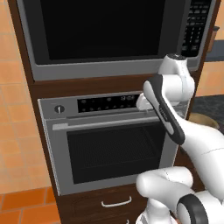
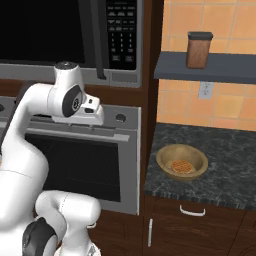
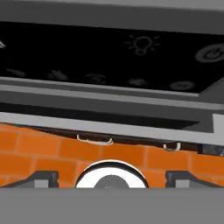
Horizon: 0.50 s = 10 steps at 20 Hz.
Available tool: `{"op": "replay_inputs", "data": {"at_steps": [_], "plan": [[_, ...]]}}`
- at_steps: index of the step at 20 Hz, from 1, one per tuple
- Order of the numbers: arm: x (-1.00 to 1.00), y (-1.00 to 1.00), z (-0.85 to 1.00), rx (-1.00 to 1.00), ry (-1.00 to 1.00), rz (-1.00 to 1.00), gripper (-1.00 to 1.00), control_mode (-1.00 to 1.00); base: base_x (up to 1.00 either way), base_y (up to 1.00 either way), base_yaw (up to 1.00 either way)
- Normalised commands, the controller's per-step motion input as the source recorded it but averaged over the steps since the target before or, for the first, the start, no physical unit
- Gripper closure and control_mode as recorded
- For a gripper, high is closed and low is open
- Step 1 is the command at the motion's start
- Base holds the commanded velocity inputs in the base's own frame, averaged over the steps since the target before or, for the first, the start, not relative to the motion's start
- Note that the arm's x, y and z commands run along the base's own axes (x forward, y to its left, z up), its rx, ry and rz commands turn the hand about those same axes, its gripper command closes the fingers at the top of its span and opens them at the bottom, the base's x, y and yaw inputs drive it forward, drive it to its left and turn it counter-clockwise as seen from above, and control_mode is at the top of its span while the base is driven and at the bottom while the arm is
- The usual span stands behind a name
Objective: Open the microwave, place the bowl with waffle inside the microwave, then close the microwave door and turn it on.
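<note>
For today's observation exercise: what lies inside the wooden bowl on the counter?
Inside the bowl sits one small orange-brown waffle with a grid pattern, lying flat at the bottom. The near rim hides part of the bowl's floor, so anything tucked there cannot be seen.

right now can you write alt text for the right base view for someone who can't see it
A tan wooden bowl holding a waffle sits on a dark stone counter, right of a silver oven with the closed microwave above it. The white robot arm reaches across the oven front; a brown canister stands on a shelf.
</note>
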Motion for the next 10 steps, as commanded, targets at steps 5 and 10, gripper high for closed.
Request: {"op": "replay_inputs", "data": {"at_steps": [5, 10], "plan": [[-0.43, 0.00, -0.38, -0.02, 0.00, 0.00, -1.00, -1.00, 0.00, 0.00, 0.00], [-0.14, 0.00, -0.06, 0.00, 0.00, 0.00, -1.00, 1.00, -0.12, -0.08, 0.00]]}}
